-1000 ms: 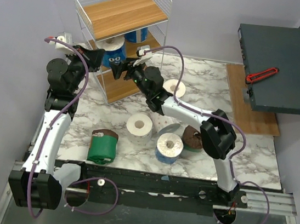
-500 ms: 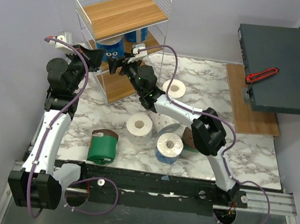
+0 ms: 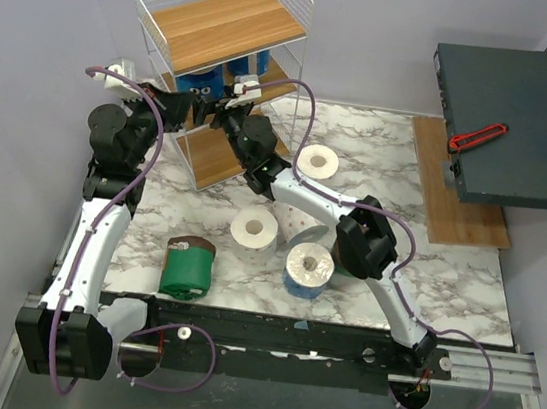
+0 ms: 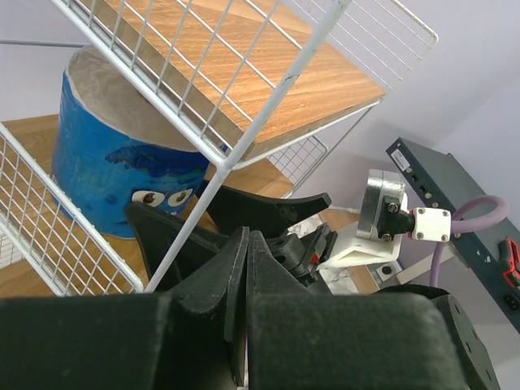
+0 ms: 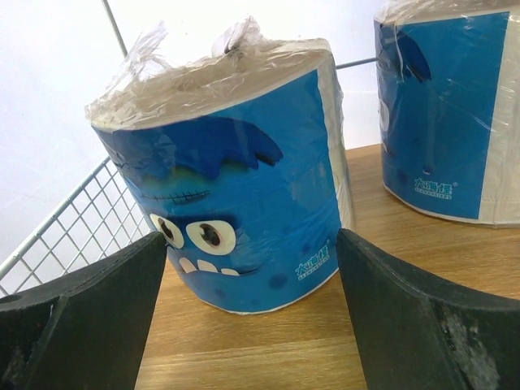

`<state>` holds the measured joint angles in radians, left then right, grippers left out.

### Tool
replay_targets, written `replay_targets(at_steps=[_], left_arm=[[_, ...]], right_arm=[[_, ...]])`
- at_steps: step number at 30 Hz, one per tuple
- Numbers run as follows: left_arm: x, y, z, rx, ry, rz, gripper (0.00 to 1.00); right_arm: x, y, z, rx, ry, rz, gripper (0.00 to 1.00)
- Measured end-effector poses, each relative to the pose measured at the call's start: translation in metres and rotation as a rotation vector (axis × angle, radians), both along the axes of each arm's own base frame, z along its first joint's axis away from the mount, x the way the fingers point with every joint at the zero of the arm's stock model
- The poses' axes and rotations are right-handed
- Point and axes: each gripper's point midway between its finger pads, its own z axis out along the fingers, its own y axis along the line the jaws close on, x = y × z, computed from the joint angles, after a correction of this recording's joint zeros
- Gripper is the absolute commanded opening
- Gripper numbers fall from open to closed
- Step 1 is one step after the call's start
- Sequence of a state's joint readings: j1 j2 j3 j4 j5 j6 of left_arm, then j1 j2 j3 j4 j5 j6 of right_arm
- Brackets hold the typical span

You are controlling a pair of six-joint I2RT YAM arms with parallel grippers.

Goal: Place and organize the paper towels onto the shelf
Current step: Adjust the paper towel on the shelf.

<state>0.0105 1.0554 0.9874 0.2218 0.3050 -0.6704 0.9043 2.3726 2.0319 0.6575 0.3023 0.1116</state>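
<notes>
The shelf [image 3: 226, 27], a white wire rack with wooden boards, stands at the back left. On its middle board a blue paper towel roll with cartoon eyes [image 5: 236, 179] stands upright, and a second blue roll [image 5: 451, 106] is to its right. My right gripper [image 5: 252, 242] is open just in front of the first roll, fingers apart from it. My left gripper [image 4: 246, 237] is shut on nothing beside the shelf's front post [image 4: 268, 106]. On the table lie two white rolls [image 3: 317, 161] [image 3: 254, 229], a blue-sided roll [image 3: 308, 268] and a green roll [image 3: 188, 266].
A dark grey-green flat box [image 3: 511, 125] sits raised at the right with a red-handled tool [image 3: 477, 137] on it, over a wooden board [image 3: 454, 213]. My right arm's elbow [image 3: 364, 242] hangs over the marble table [image 3: 465, 280] by the rolls.
My right arm has stretched toward the shelf and moved the blue roll deeper onto the middle board. Its jaws have widened and stand off the roll. The left arm stayed put.
</notes>
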Motion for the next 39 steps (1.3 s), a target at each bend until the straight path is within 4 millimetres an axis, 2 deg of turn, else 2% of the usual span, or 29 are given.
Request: replay_targets(at_steps=[11,30,35,39], left_arm=[[0.005,0.0,-0.008,-0.002,0.027,0.0,0.0],[0.005,0.0,-0.01,-0.004,0.035,0.003,0.0],[0.005,0.0,-0.01,-0.004,0.036,0.003,0.0],[0.005,0.0,-0.01,-0.004,0.036,0.003,0.0]], right_arm=[[0.01,0.0,0.007,0.053,0.007,-0.024,0.9],[0.03,-0.009,0.016,0.141,0.021,-0.061,0.9],[0.031,-0.009,0.016,0.144,0.022,-0.063,0.9],[0.023,-0.015,0.014,0.143,0.018,-0.039,0.9]])
